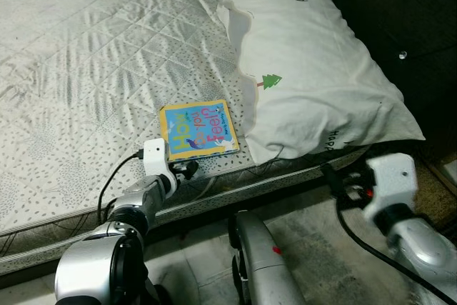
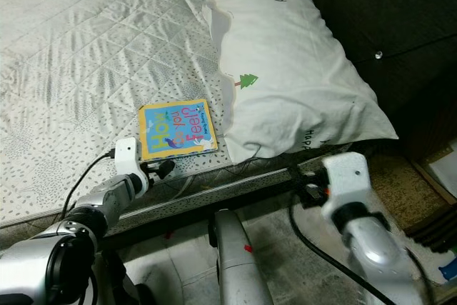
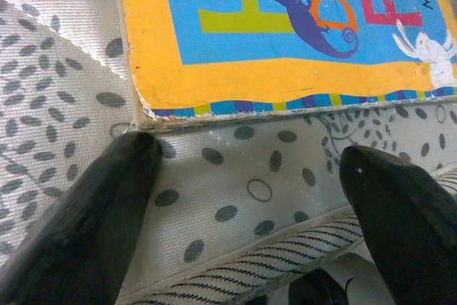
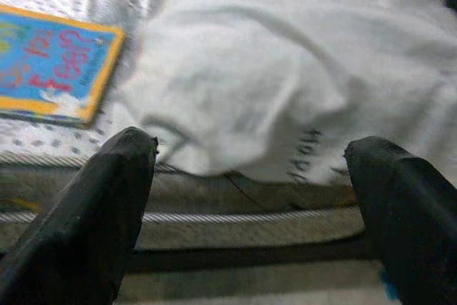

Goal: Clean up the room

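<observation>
Closest to you, the robot's leg (image 1: 260,262) stands on the floor (image 1: 314,241) between its two arms. Your left gripper (image 3: 250,176) sits at the near edge of the mattress (image 1: 86,69), its black fingers (image 3: 93,205) spread apart with nothing between them, tips resting on the leaf-patterned cover just short of the book (image 1: 198,130). Your right gripper (image 4: 250,155) hovers off the bed edge, below the pillow (image 1: 314,69), jaws likewise released and empty.

The book, yellow-bordered with a blue cover, lies flat near the mattress edge, its far corner just beside the pillow (whether they touch, you cannot tell). The white pillow, printed with a small green tree (image 1: 270,81), slopes up toward a dark tufted headboard (image 1: 407,12).

The left wrist view shows the book's worn, chipped corner and a purple lizard drawing. The right wrist view, slightly blurred, shows lettering on the pillow's near edge.
</observation>
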Controlling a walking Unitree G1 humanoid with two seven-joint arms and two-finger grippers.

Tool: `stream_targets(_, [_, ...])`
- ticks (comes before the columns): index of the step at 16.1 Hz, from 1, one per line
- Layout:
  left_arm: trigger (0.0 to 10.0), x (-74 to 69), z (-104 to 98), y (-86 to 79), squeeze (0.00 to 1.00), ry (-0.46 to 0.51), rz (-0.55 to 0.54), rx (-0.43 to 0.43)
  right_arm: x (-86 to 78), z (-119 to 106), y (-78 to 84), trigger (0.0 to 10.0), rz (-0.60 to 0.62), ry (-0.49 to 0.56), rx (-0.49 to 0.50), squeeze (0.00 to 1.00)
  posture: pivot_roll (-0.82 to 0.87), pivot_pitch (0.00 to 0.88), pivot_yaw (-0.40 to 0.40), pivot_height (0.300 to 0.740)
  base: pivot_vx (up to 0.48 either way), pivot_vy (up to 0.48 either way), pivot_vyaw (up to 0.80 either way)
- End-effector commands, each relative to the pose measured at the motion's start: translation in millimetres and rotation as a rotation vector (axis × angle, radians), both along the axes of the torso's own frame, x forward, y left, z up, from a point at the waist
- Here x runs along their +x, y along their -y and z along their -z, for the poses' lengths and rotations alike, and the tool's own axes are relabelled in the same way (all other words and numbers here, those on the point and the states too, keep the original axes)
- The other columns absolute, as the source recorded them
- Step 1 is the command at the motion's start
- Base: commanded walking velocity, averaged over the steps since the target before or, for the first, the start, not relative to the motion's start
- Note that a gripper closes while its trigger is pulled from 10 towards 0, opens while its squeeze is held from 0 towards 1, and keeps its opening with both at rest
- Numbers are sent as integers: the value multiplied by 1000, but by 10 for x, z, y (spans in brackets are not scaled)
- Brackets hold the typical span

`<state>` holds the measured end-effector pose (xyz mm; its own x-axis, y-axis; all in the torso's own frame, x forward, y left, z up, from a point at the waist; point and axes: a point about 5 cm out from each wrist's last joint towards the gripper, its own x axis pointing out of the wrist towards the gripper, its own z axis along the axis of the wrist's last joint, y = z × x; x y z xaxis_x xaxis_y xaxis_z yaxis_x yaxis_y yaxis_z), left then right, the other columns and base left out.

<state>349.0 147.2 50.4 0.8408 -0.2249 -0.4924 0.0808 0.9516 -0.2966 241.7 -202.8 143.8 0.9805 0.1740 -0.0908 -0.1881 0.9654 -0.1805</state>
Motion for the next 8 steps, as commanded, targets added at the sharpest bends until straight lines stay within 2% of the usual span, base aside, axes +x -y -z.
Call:
stream_targets(1, [10000, -87, 113, 30, 0, -33, 19, -13, 34, 43, -54, 10000, -3, -3, 16, 0, -377, 190, -34, 586, 0, 0, 0])
stream_targets(4, [10000, -123, 140, 73, 0, -17, 59, -62, 186, 69, -201, 10000, -29, 16, 62, 0, -308, 164, -26, 586, 0, 0, 0])
stream_targets(8, [10000, -145, 132, 10, 0, 40, 65, -51, 344, 109, -363, 10000, -46, 31, 119, 0, -224, 134, -18, 586, 0, 0, 0])
